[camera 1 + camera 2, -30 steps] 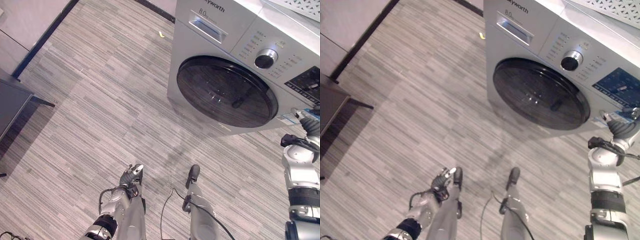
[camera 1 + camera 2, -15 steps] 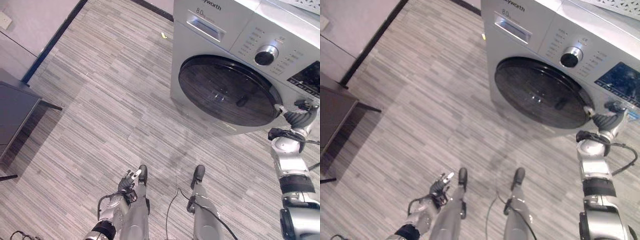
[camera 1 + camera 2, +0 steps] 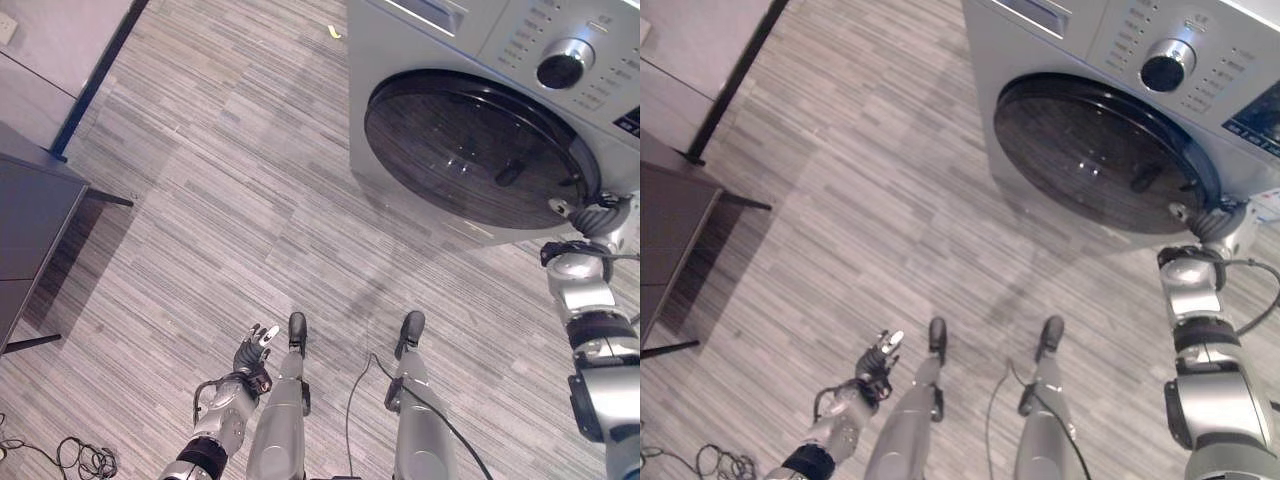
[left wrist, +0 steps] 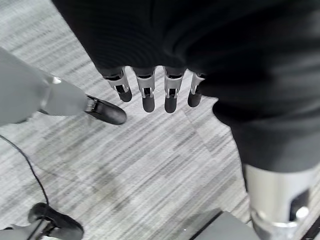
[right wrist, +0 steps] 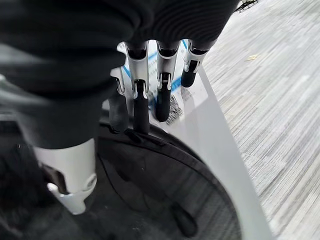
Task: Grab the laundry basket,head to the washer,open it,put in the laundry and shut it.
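Observation:
The silver washer [image 3: 395,70] stands at the upper right, and its round dark glass door [image 3: 470,140] is closed. My right hand [image 3: 592,217] is raised to the door's right rim. In the right wrist view its fingers [image 5: 141,102] are straight, their dark tips resting on the edge of the door [image 5: 165,185], and they hold nothing. My left hand [image 3: 254,351] hangs low at the lower left above the floor, with relaxed fingers [image 4: 146,92] and nothing in it.
A dark table [image 3: 30,225] stands at the left edge. A dark skirting strip [image 3: 90,85] runs along the wall at the upper left. A small yellow scrap [image 3: 335,32] lies on the striped grey floor beside the washer. The control knob [image 3: 560,70] sits above the door.
The camera has tilted down and moved closer. My right hand has moved from the washer's lower right front panel to the door's right rim. The left hand stays low.

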`<state>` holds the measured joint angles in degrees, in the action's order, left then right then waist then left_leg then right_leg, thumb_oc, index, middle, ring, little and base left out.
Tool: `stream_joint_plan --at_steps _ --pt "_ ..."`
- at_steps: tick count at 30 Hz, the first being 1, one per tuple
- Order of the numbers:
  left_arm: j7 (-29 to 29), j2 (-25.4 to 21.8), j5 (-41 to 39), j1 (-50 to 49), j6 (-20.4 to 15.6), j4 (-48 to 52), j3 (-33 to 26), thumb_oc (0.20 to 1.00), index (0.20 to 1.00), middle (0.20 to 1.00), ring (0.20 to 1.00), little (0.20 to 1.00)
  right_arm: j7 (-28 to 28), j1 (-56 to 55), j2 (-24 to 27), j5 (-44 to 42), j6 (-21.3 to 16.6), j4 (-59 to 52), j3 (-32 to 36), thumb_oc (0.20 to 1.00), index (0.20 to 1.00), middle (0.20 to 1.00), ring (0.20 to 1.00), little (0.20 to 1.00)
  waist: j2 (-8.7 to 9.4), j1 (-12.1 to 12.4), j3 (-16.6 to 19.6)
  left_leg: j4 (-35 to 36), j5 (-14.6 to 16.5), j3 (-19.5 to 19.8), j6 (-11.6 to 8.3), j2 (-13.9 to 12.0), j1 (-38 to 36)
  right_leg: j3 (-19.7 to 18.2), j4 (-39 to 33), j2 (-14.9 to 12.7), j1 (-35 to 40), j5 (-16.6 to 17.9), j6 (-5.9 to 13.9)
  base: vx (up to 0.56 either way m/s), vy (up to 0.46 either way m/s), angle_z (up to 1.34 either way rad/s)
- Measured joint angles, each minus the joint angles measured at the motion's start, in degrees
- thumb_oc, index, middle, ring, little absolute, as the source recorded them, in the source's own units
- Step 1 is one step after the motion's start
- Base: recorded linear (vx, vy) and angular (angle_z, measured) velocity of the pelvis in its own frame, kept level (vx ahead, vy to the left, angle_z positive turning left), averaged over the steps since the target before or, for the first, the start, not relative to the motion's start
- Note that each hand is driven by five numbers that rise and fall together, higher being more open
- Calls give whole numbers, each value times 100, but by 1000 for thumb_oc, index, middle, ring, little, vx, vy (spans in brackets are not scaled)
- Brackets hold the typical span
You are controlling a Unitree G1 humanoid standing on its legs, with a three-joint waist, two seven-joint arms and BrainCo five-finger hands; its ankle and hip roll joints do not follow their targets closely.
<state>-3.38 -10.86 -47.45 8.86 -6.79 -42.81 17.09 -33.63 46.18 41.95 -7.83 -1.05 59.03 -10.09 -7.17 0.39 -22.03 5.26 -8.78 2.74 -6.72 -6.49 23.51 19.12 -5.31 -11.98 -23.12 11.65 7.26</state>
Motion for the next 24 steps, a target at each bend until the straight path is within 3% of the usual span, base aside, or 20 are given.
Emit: stream_joint_plan --at_steps 3,4,5,6,7,8,10,12,13,14,24 --pt "12 2 -101 1 -33 -30 -6 1000 1000 1000 1000 1000 389 229 190 -226 26 324 -258 1000 1000 1000 1000 1000 -50 29 -30 -1 -30 -5 18 -23 121 1 24 24 -112 34 -19 -3 -18 -2" --pt "12 5 -114 -8 -32 -77 -5 1000 1000 1000 1000 1000 404 206 163 -257 -3 298 -316 940 940 940 940 940 -48 10 -33 -2 -42 -1 17 -25 125 14 26 28 -110 47 -36 -6 -19 4" --pt "20 6 -150 -14 -25 -102 -5 1000 1000 1000 1000 1000 450 207 178 -364 -1 252 -462 1000 1000 1000 1000 1000 -44 -31 -34 -1 -62 -7 -14 -28 114 12 26 32 -103 70 -29 0 0 0" --pt "26 5 -151 -4 -26 -97 -7 1000 1000 1000 1000 1000 503 202 194 -370 -23 249 -475 1000 1000 1000 1000 1000 -43 -48 -35 -2 -65 -8 -20 -29 109 13 25 32 -99 89 -54 0 0 0" --pt "29 5 -151 0 -33 -92 -5 1000 1000 1000 1000 1000 545 202 187 -371 -41 248 -496 944 944 944 944 944 -42 -57 -34 -2 -65 -10 -19 -30 105 13 25 33 -97 90 -55 50 -20 -4" --pt "82 2 -151 4 -44 -78 -8 1000 1000 1000 1000 1000 674 224 217 -373 -47 241 -618 705 705 705 705 705 -41 -71 -34 0 -56 -25 -14 -41 80 2 23 42 -88 87 -57 46 -16 -6" --pt "154 -10 -151 -4 -52 -79 -11 1000 1000 1000 1000 1000 860 256 212 -373 -39 238 -838 752 752 752 752 752 -39 -70 -33 2 -56 -32 -23 -99 50 -14 25 99 -70 83 -67 11 -8 -8" --pt "193 -6 -152 -1 -52 -82 -7 1000 1000 1000 1000 1000 974 279 229 -367 -48 213 -921 636 636 636 636 636 -39 -71 -33 2 -61 -29 -30 -148 54 -9 25 153 -79 87 -89 -12 6 -6" --pt "203 -1 -152 -2 -50 -86 -3 1000 1000 1000 1000 1000 1044 303 268 -366 -47 213 -945 542 542 542 542 542 -40 -70 -33 1 -65 -30 -35 -178 51 -11 25 184 -80 87 -95 -17 8 -6" --pt "216 -1 -158 -2 -51 -83 -8 1000 1000 1000 1000 1000 1081 324 264 -361 -41 214 -1047 200 200 200 200 200 -40 -56 -33 2 -75 -28 -51 -207 49 -9 25 212 -81 84 -112 -17 3 -10" --pt "224 68 -160 -118 -65 -215 -114 1000 1000 1000 1000 1000 1153 301 231 -355 126 -16 -1425 200 200 200 200 200 -30 25 -17 1 -109 -24 -119 -395 41 16 27 401 -74 120 -234 -2 -1 -2"
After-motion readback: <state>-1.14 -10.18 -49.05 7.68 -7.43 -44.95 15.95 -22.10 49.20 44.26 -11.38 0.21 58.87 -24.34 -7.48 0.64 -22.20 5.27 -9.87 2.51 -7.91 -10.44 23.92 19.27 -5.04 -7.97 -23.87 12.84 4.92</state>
